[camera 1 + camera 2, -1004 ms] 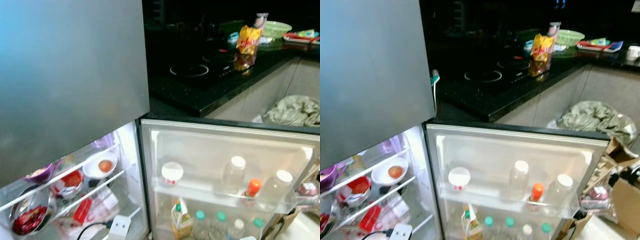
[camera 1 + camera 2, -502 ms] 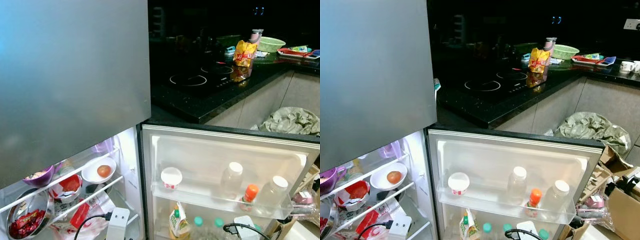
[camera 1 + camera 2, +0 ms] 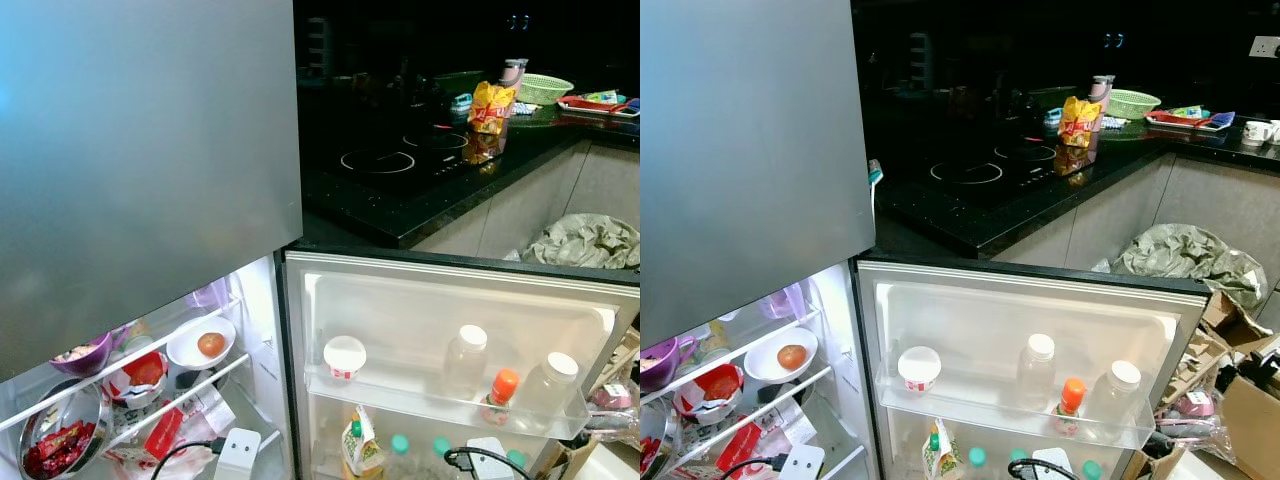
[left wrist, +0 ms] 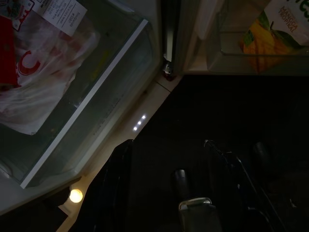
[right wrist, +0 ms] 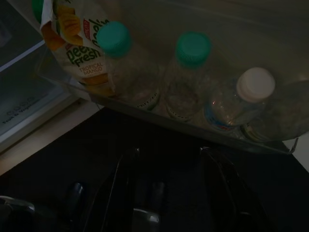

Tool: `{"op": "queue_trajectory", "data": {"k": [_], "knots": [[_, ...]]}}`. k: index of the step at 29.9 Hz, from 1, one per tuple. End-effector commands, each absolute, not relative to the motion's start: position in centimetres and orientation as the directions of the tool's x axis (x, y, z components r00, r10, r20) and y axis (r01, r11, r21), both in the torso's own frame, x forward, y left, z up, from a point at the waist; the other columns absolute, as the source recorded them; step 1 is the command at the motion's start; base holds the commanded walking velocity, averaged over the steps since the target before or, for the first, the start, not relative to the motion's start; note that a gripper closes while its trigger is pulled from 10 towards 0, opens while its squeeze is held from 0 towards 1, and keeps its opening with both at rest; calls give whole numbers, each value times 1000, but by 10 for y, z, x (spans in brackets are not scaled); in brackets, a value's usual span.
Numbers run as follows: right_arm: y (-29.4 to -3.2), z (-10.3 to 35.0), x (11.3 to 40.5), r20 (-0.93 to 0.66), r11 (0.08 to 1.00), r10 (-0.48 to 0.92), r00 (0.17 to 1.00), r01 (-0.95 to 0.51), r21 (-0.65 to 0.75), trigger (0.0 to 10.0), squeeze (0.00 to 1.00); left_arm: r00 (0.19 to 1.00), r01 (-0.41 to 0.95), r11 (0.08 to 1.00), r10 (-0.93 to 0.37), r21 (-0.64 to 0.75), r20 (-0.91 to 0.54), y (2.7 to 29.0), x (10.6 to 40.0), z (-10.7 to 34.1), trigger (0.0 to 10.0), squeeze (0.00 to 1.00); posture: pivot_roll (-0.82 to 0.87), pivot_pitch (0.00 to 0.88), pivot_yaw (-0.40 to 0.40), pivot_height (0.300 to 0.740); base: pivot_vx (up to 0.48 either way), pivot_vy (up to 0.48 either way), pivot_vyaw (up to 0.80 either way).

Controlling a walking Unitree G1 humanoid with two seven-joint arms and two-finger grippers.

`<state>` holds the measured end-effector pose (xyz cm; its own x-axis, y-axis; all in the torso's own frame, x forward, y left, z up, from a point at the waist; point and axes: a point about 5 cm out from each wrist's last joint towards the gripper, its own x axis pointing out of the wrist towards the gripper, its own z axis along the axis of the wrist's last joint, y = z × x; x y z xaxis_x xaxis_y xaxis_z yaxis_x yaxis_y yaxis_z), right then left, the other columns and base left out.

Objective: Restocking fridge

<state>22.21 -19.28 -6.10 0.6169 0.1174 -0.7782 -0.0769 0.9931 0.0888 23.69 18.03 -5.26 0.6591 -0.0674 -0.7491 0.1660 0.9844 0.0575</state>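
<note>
The fridge's lower door [image 3: 450, 300] stands wide open. Its upper rack holds a white cup [image 3: 344, 356], two clear bottles [image 3: 466, 358] and a small orange-capped bottle [image 3: 502, 392]. The rack below carries a mango juice carton [image 5: 72, 46], green-capped bottles [image 5: 192, 72] and a white-capped bottle [image 5: 253, 87]. Inside, glass shelves hold a white bowl [image 3: 200, 345] with a round orange fruit, a purple bowl [image 3: 82, 352] and a steel bowl [image 3: 62, 440] of red packets. My left gripper [image 4: 174, 166] hangs open low by the bottom drawer. My right gripper [image 5: 166, 166] is open below the bottle rack.
The grey freezer door [image 3: 140, 150] above is closed. To the right runs a black counter with a hob [image 3: 400, 160], a yellow snack bag [image 3: 488, 105] and a green basket [image 3: 545, 88]. A crumpled cloth [image 3: 585, 240] and cardboard boxes [image 3: 1250, 400] lie at the right.
The camera has tilted up a little, so the counter shows further back. Both wrists have come into the lower edge of the eye views. The fridge contents have not moved.
</note>
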Motion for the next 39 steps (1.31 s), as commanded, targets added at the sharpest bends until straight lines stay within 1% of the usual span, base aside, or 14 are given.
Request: {"op": "queue_trajectory", "data": {"k": [1,5,7,12,13,14,17,21,22,23,24,27,34,39], "knots": [[-194,-61,222,-772,993,116,624,-66,96,10000,0,648,159,985,-49,72,-760,189,234,-54,10000,0,-12,0,29,740,0,0,0],[-182,-44,243,-685,951,310,659,-210,228,10000,0,648,153,985,-44,73,-761,193,233,-54,10000,0,-18,11,33,740,0,0,0],[-172,-34,251,-639,878,477,603,-360,316,10000,0,650,156,985,-49,69,-758,194,232,-54,10000,0,-21,13,33,740,0,0,0],[-168,-27,254,-608,811,578,544,-468,351,10000,0,652,159,985,-53,68,-756,194,232,-54,10000,0,-26,13,33,740,0,0,0],[-169,-3,267,-538,667,722,435,-647,371,8863,0,666,150,986,-47,71,-745,195,232,-53,10000,0,-42,45,37,740,0,0,0],[-172,18,282,-481,626,762,435,-686,371,0,0,669,149,986,-46,74,-741,195,232,-53,10000,0,-42,51,36,740,0,0,0],[-175,69,311,-349,563,816,460,-768,304,0,0,687,136,988,-41,72,-726,195,231,-53,10000,0,-46,52,41,740,0,0,0],[-175,94,321,-294,529,840,456,-809,256,0,0,703,123,990,-39,68,-710,195,231,-52,10000,0,-52,63,40,740,0,0,0],[-175,124,331,-254,485,862,439,-860,159,0,0,709,126,989,-38,73,-705,195,230,-52,10000,0,-48,63,38,740,0,0,0],[-175,124,331,-254,485,862,439,-860,159,0,0,709,126,989,-38,73,-705,195,230,-52,10000,0,-48,63,38,740,0,0,0],[-175,145,340,-233,478,862,450,-874,81,10000,0,708,129,989,-39,76,-705,195,229,-53,10000,0,-52,70,40,740,0,0,0],[-178,163,352,-247,511,830,500,-859,-26,10000,0,706,133,988,-39,78,-707,195,228,-54,10000,0,-49,67,36,740,0,0,0],[-178,163,352,-247,511,830,500,-859,-26,10000,0,706,133,988,-39,78,-707,195,228,-54,10000,0,-49,67,36,740,0,0,0],[-190,138,355,-582,453,640,501,-859,-240,10000,0,705,127,988,-31,83,-708,196,224,-56,10000,0,-50,65,28,740,0,0,0]]}}
